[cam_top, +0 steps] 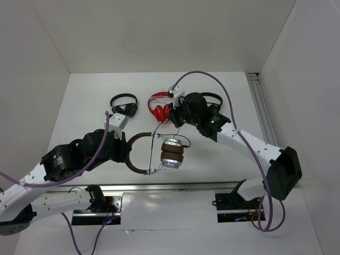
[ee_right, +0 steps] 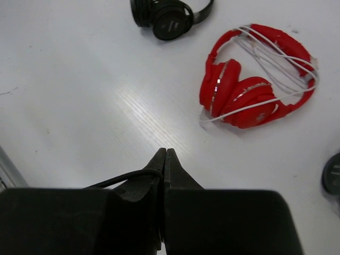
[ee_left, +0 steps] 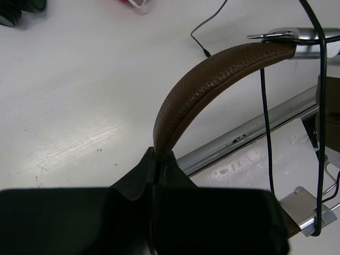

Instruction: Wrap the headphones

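While my left hand [ee_left: 155,158] clamps the headband [ee_left: 202,85] of the headphones [cam_top: 172,154], my right hand [ee_right: 165,155] pinches the cable [ee_right: 133,177]: mid-winding, I judge; next, another taut pass around them.

no text, brand, no. or sign legible in any view. nearest candidates: black pair [ee_right: 171,24] at top of r wrist view has a faint pale mark on its cup, too small + blurred to read. metal rail [ee_left: 249,139] in l wrist view carries a few small dark marks; can't tell if letters. headphones [ee_left: 212,79] band shows leather grain + stitching only. red pair [ee_right: 255,90] shows silver trim + white cord only, nothing readable.
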{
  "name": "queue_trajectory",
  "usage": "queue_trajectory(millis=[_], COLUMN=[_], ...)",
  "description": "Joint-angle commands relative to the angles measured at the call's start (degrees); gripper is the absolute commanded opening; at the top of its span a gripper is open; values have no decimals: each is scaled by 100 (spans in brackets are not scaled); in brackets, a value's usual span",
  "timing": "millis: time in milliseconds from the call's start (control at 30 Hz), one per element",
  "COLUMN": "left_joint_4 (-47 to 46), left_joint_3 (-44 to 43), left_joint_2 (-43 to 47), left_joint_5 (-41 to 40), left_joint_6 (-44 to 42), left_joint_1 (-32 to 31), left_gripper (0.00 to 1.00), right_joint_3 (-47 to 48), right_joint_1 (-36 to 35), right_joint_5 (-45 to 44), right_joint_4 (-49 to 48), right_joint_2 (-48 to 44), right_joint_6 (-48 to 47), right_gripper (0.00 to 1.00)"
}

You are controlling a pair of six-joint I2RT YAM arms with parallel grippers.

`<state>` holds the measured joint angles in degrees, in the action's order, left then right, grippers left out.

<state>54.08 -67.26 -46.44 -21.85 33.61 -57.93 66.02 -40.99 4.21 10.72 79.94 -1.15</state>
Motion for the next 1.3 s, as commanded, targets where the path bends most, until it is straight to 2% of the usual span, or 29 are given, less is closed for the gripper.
queue_trajectory(millis=[0,67,233,367,500,567,833,1267], left_joint_4=[-223,-363,-503,-794,-900,-1013,-1373,-1717], left_joint_3=[-393,-445,-498,-437,-384,-384,-437,-164], left_joint_2=[371,451,451,556,557,557,381,434], left_joint_5=[50,-4,-205,-320,-513,-644,-1006,-1173], left_joint_6=[225,225,427,541,822,981,1157,1596], left_joint_1=[-69,-69,-69,-69,-69,-69,-69,-69], left_gripper=[0,0,0,0,0,0,0,0], right_joint_3=[-177,-361,-914,-1433,-2092,-2303,-2814,-3262], right_joint_1=[153,101,-14,-75,-76,-76,-462,-629], right_joint_5=[272,694,914,1301,1302,1564,1943,2172], right_joint_4=[-492,-632,-1212,-1870,-2994,-3268,-4734,-6238], right_joint_2=[-22,-127,-303,-417,-418,-208,153,610], right_joint_6=[115,115,325,694,1098,1230,1898,2584], right_gripper=[0,0,0,0,0,0,2,6])
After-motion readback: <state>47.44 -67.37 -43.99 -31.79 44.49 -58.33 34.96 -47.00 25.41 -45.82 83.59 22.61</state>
